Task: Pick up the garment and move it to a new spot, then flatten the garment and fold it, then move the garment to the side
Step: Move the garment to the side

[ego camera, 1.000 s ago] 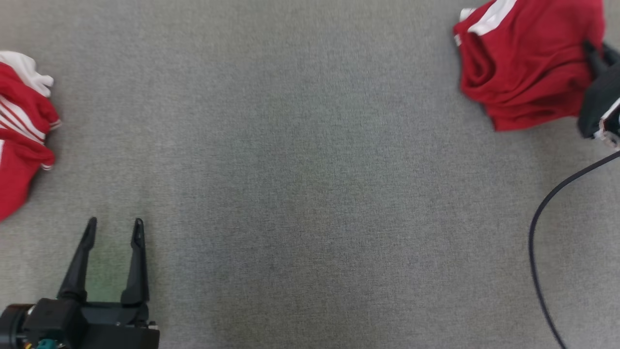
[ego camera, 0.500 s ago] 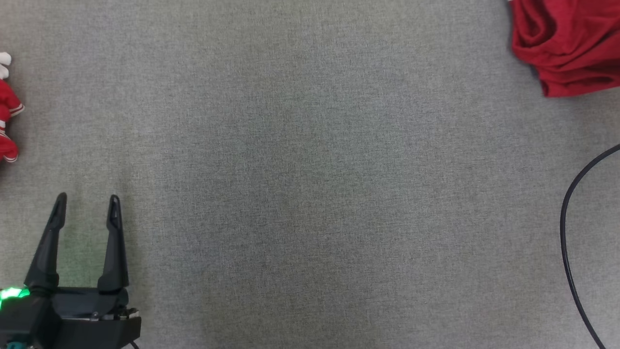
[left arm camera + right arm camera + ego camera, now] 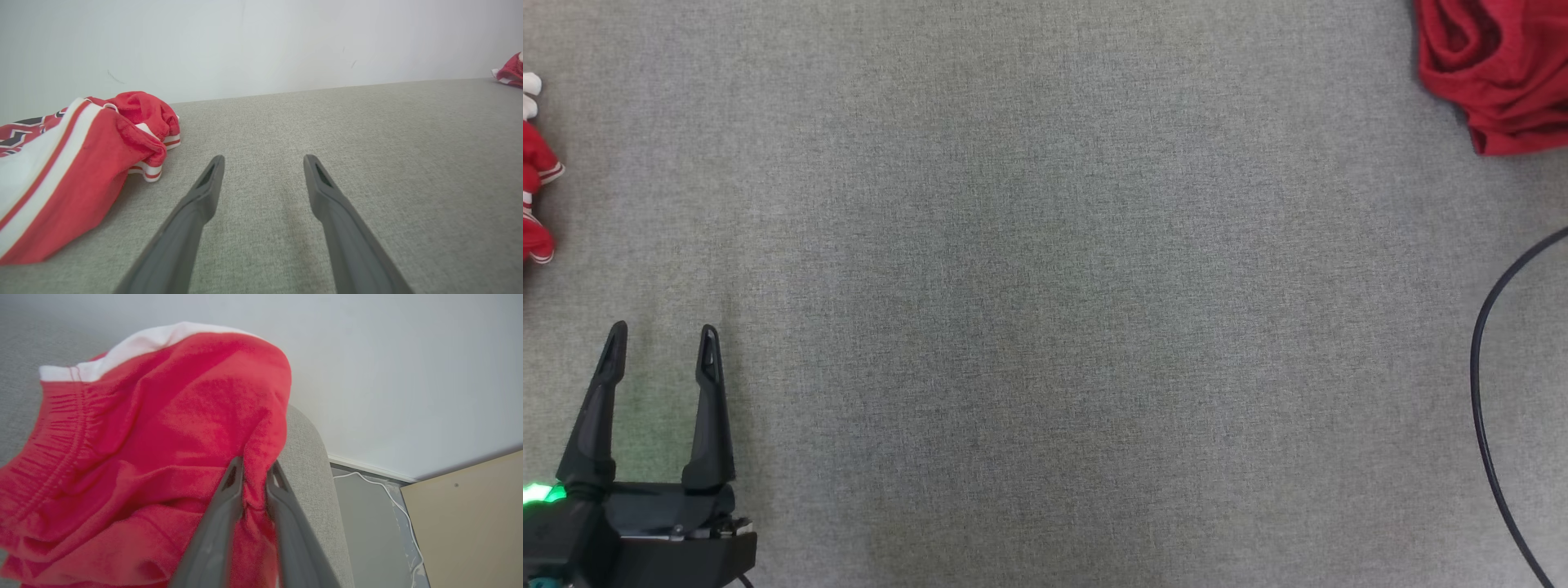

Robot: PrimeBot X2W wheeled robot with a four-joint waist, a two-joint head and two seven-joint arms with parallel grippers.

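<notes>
While the right gripper point(image 3: 255, 469) pinches the crumpled garment point(image 3: 1503, 73) at upper right, left gripper point(image 3: 663, 329) gapes empty; flattening, folding seemingly remain.

Other garment point(image 3: 61, 163) lies on the padded surface point(image 3: 1045, 294) ahead of the left gripper point(image 3: 662, 331) and to its left, near but not touching. Garment point(image 3: 143, 437) lies on the same surface far to that gripper's right and ahead, at the surface's corner, directly before the right gripper point(image 3: 256, 465), one fold between its fingers. Cable point(image 3: 1478, 392) runs far right of the left gripper.
</notes>
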